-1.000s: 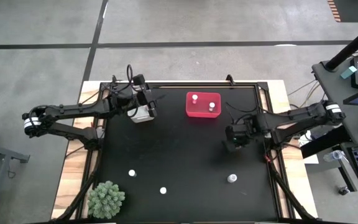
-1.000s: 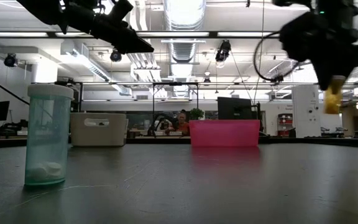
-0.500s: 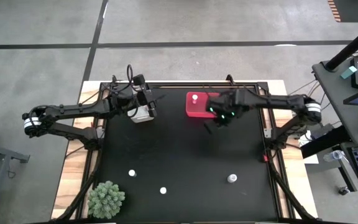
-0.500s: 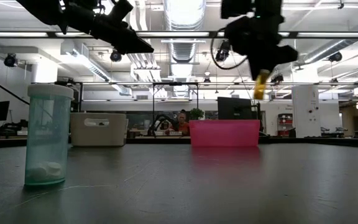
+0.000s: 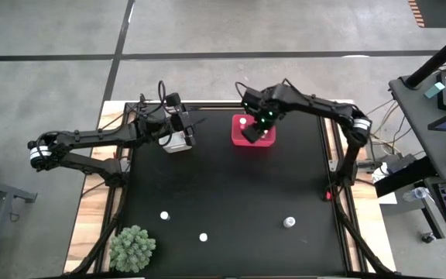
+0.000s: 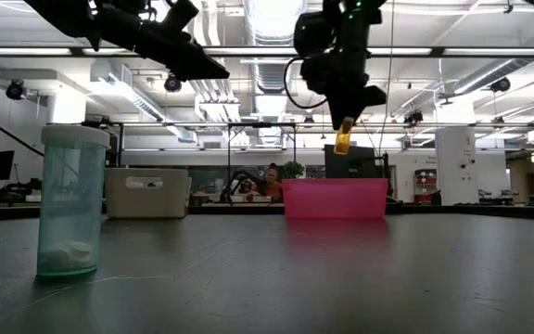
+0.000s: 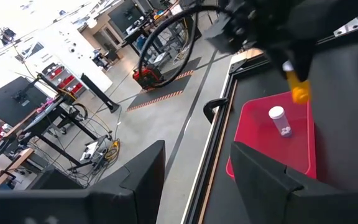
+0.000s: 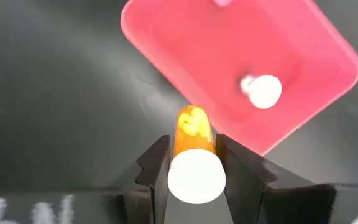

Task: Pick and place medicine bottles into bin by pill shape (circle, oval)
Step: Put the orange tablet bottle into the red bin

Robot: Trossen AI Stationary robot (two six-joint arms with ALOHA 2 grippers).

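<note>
Swinging in from the table's right side, the right gripper (image 5: 255, 130) has carried its load across and now hangs at the red bin (image 5: 265, 142), while the left gripper (image 5: 178, 133) has not stirred from above the whitish bin (image 5: 176, 142). From the high view, the right gripper sits over the bin's near-left part, so the drop lies almost straight down, and this arm is plainly the one to make it. From the low view, the amber bottle (image 6: 344, 136) hangs lengthwise downward from the fingers, clear above the red bin's (image 6: 334, 199) rim and roughly over its middle; a teal bottle (image 6: 67, 201) stands near the camera, apart from the action. From the left wrist view, the amber bottle (image 7: 299, 86) shows just beyond the red bin's (image 7: 257, 140) far edge, with a white-capped bottle (image 7: 279, 120) already upright inside. From the right wrist view, the jaws stand partly closed, clamped on the amber bottle (image 8: 193, 138) near its white cap, its long axis pointing away toward the red bin's (image 8: 179, 50) nearer rim, with a white-capped bottle (image 8: 264, 91) inside to one side.
</note>
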